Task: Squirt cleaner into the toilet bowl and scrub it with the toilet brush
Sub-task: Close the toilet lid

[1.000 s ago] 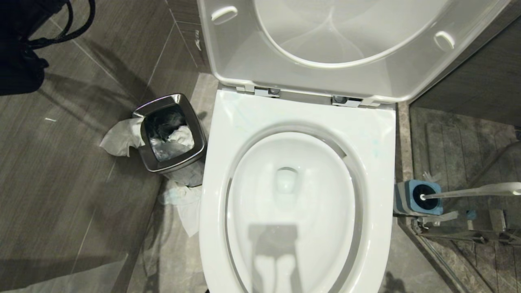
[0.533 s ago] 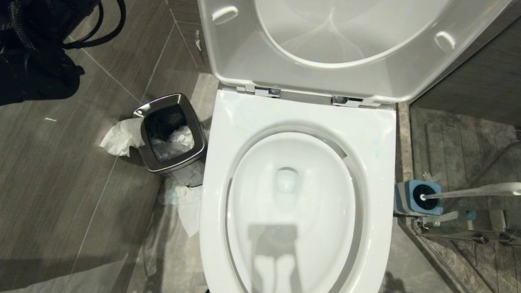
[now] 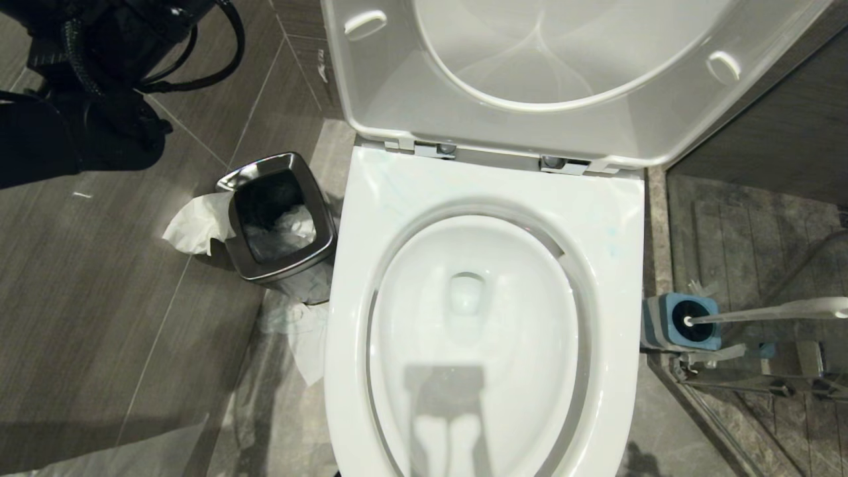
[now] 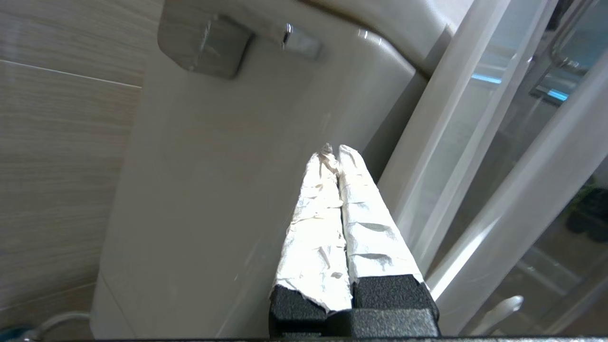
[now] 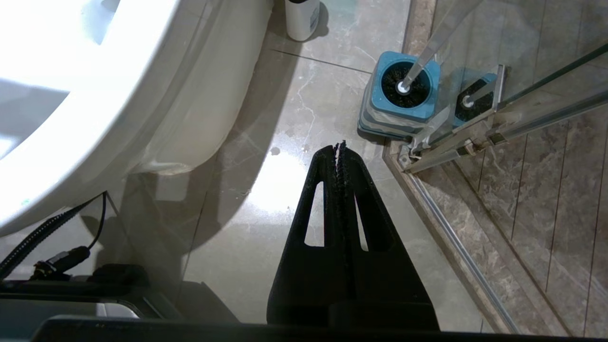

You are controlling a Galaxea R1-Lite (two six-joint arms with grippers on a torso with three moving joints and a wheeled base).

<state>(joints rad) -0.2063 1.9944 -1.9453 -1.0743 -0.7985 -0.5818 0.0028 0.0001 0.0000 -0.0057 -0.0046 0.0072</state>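
The toilet bowl (image 3: 599, 218) fills the middle of the head view, white, with seat and lid raised. Faint teal flecks of cleaner (image 3: 610, 246) mark its right rim. The toilet brush (image 3: 768, 310) stands in its blue holder on the floor to the right, white handle leaning right; the right wrist view shows its black bristles (image 5: 403, 88) too. My left arm (image 3: 86, 99) hangs black at the upper left. My left gripper (image 4: 335, 149), fingers wrapped in white, is shut and empty, pointing at the toilet tank (image 4: 213, 180). My right gripper (image 5: 340, 146) is shut and empty above the floor, short of the brush.
A steel waste bin (image 3: 228, 228) with crumpled paper stands left of the bowl, tissue (image 3: 192, 225) on the floor beside it. A chrome flush lever (image 4: 209, 45) sits on the tank's side. A glass shower door and its rail (image 5: 456, 147) stand right of the brush. A white container (image 5: 301, 19) rests behind.
My left arm has come further into the head view at the upper left, moving right. The bowl, the brush and the right arm have stayed put.
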